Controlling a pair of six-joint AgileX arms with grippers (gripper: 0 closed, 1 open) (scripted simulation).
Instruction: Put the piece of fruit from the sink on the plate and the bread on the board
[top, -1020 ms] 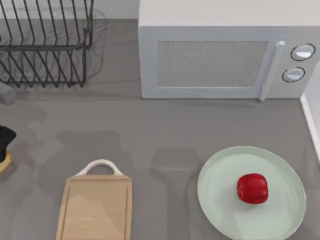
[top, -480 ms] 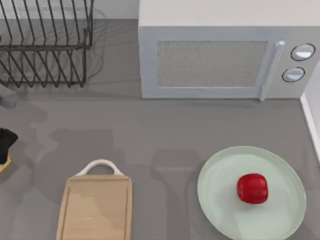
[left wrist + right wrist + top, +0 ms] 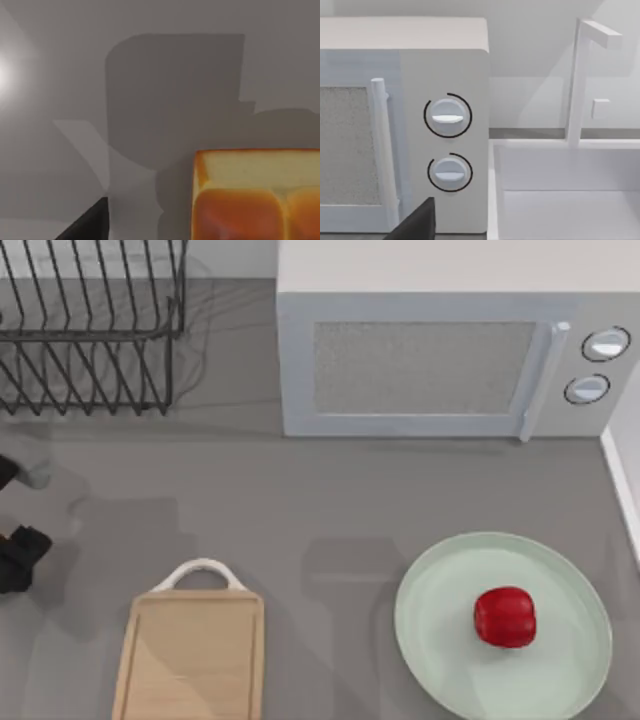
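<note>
We found no readable text, label, brand, number or sign anywhere. The microwave (image 3: 450,350) carried two dials (image 3: 447,117) with only a black arc around each, and the board (image 3: 190,655), the plate (image 3: 440,640) and the bread (image 3: 255,195) were bare.

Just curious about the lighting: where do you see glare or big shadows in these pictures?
Left wrist view: a bright glare spot at one edge and a broad dark shadow on the grey surface beyond the bread. Top view: soft blocky shadows on the table near the board.
</note>
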